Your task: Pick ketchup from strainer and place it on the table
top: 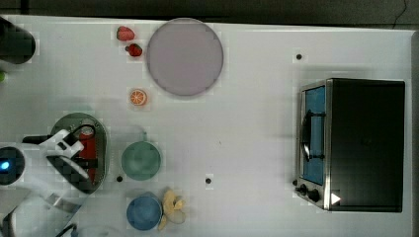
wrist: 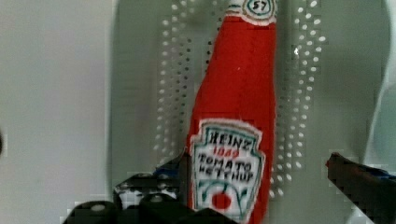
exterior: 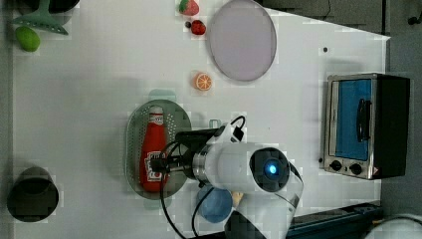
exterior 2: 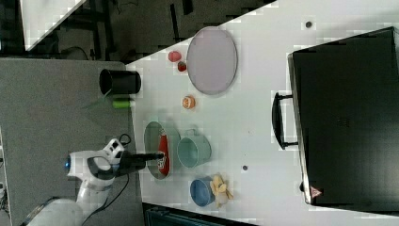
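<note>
The ketchup, a red bottle with a white-and-dark label, lies flat in the pale green strainer, whose bottom is perforated. My gripper is open and well above the bottle's label end, neither finger against the bottle yet. In the left view the ketchup lies lengthwise in the strainer with the gripper at its lower half. The top view has the strainer at the table's left, partly under the arm.
A green cup stands just right of the strainer in the top view, with a blue cup and a banana peel below it. Farther off are an orange slice, two strawberries, a grey-lilac plate and a toaster oven.
</note>
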